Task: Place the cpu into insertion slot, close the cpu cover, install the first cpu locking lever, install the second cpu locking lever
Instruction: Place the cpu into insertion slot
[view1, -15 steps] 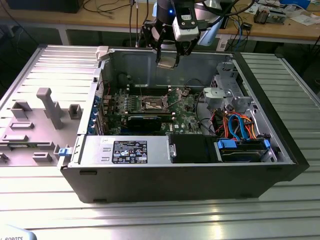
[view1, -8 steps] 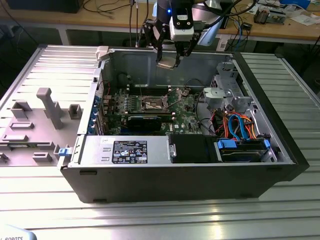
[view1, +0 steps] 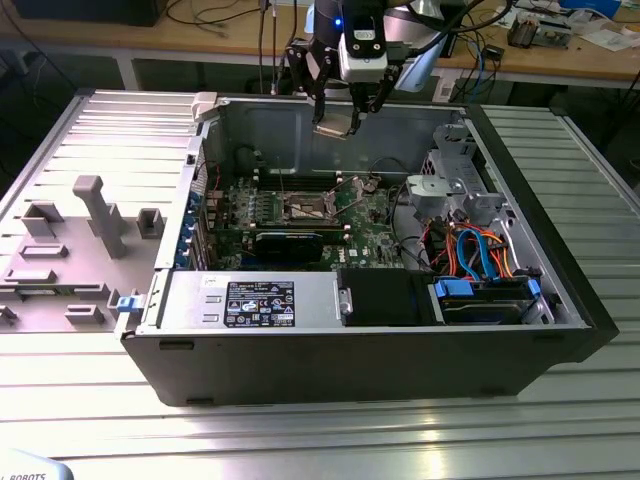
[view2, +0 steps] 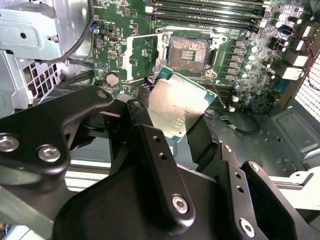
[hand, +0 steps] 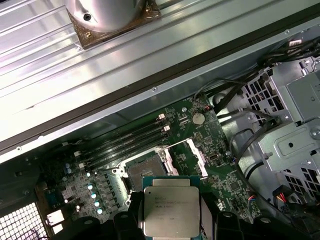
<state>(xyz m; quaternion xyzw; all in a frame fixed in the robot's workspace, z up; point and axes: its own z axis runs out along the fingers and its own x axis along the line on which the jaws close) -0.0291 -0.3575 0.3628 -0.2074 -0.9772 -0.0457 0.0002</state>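
One gripper (view2: 174, 117) holds cpu (hand: 171, 210) (insertion slot (view2: 189, 52) uncovered).

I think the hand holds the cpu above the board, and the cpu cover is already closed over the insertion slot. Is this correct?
Not quite. The hand holds the cpu above the board, but the cpu cover is swung open beside the empty insertion slot, as the second wrist view shows.

Silvery-grey cpu (hand: 171, 210), green motherboard (view2: 107, 45), dark-centred silvery-rimmed insertion slot (view2: 188, 50), black end effector (view2: 174, 115), blue and orange cables (view1: 475, 250)
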